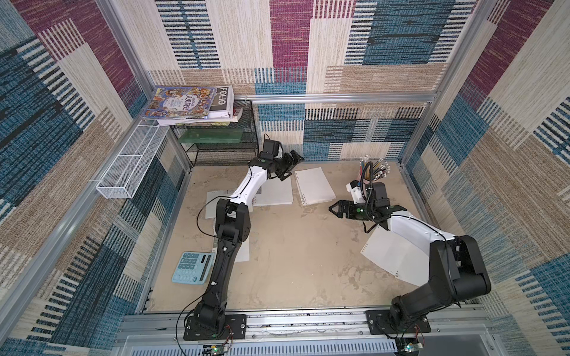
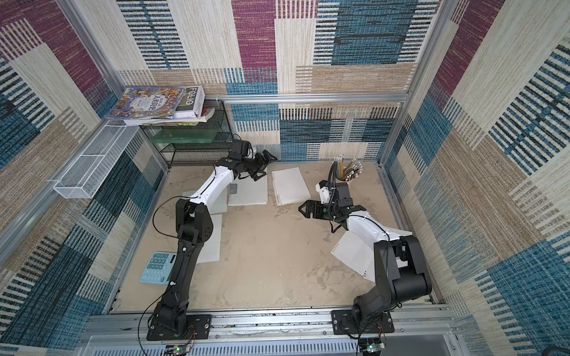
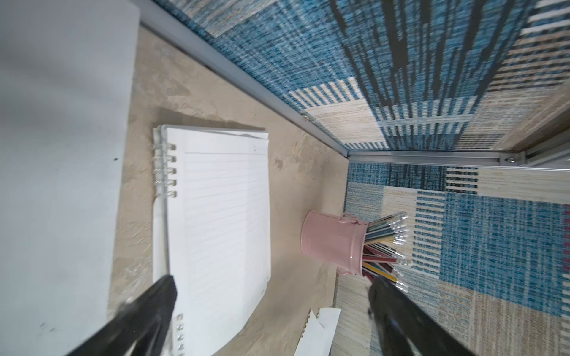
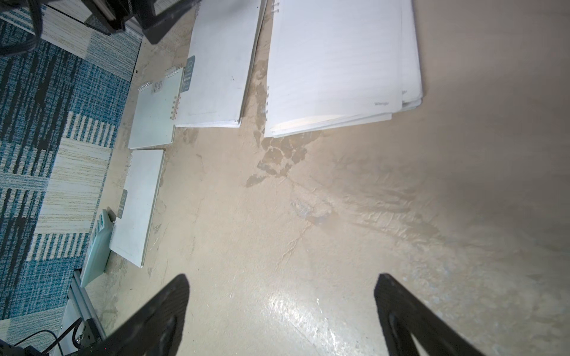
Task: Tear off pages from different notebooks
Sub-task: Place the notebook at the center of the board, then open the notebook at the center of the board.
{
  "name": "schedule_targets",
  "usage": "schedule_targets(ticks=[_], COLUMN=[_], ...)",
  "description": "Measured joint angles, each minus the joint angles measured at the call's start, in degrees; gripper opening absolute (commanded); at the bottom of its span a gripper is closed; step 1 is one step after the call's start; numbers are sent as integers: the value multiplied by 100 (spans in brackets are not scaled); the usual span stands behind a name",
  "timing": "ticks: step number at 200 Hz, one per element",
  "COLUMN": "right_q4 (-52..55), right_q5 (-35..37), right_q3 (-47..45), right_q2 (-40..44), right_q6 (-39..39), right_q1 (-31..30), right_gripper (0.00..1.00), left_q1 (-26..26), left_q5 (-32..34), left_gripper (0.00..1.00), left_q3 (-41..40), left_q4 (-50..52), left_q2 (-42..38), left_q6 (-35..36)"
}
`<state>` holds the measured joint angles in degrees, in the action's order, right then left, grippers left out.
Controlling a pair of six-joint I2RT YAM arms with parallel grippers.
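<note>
A: Four is our count on the counter (image 1: 293, 271). Where do we place them against the pink pen cup (image 3: 333, 243)?

B: We see the open notebook (image 1: 314, 186) nearest the cup, just beside it. Its lined page faces up and its spiral runs along the edge away from the cup. Past a strip of bare counter lies the large closed notebook (image 1: 274, 194), and the small notebook (image 4: 155, 114) sits just beside it, farther from the cup. The last notebook (image 4: 138, 206) is the farthest from the cup, next to the light-blue calculator (image 1: 191, 267).

A: And the torn sheets?

B: We find the loose pages (image 1: 391, 249) flat on the counter, well apart from the cup and partly under the right arm. A row of small holes runs along one edge.

A: What do we say of the arms?

B: The left gripper (image 1: 290, 168) hangs above the large closed notebook, across the open notebook from the cup. Its fingers (image 3: 154, 308) are spread wide with nothing between them. The right gripper (image 4: 282, 277) sits near the cup over bare counter, close to a corner of the open notebook. It is spread just as wide and carries nothing.
</note>
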<state>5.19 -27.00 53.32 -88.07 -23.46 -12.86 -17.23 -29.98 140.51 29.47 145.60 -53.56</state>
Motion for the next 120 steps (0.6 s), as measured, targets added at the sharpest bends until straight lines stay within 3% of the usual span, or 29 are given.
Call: schedule_targets(ticks=[26, 47, 68, 81, 120], right_q4=[-94, -496, -802, -721, -610], right_q5=[9, -216, -391, -264, 332], right_q3=[-39, -339, -459, -166, 745], right_q2=[48, 144, 50, -92, -557], right_q6=[33, -76, -223, -146, 289], right_q1=[-52, 111, 271, -7, -1268], right_gripper=[96, 96, 95, 96, 96], left_q1=[205, 538, 1300, 1683, 1886], left_q5=[527, 1272, 1878, 2251, 2736], left_gripper=[99, 99, 99, 99, 99], left_q3=[-1025, -2970, -4843, -5670, -7420], left_q4=[835, 1147, 1099, 1095, 1427], left_q2=[-817, -2352, -4024, -4568, -5536], left_q6=[658, 1049, 1176, 1156, 999])
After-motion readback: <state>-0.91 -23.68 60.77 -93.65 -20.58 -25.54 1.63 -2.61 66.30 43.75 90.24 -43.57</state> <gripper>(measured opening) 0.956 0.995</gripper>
